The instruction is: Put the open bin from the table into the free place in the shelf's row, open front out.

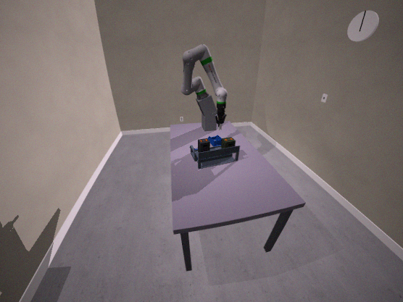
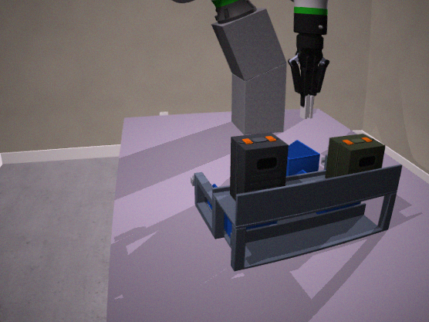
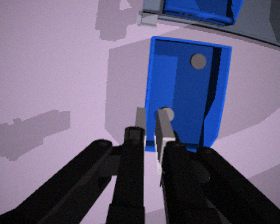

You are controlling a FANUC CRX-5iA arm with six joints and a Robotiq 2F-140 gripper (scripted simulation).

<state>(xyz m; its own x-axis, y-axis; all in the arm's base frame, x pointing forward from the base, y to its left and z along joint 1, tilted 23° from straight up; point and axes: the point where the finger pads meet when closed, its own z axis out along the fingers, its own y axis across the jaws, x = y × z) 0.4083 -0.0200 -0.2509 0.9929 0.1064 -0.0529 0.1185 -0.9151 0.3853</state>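
Observation:
The open blue bin [image 1: 215,140] [image 2: 303,163] [image 3: 187,95] rests level on the table, in front of the shelf. Two grey round parts lie in it. My gripper [image 1: 219,127] [image 2: 307,113] [image 3: 150,122] is nearly shut with nothing between its fingers, and stands above the table. In the wrist view its fingertips overlap the bin's near left part, but the exterior view shows them higher than the bin. The grey shelf [image 1: 219,154] [image 2: 316,198] holds blue bins [image 2: 262,225] [image 2: 339,208] [image 3: 200,9], mostly hidden. Between them, under the board, the exterior view shows a stretch without blue.
A dark grey case [image 1: 204,145] [image 2: 259,167] and an olive case [image 1: 228,143] [image 2: 356,155] stand upright on the shelf's top board, apart from each other. The robot's grey pedestal [image 1: 208,114] [image 2: 258,97] stands at the table's far end, left of my gripper in the top and exterior views.

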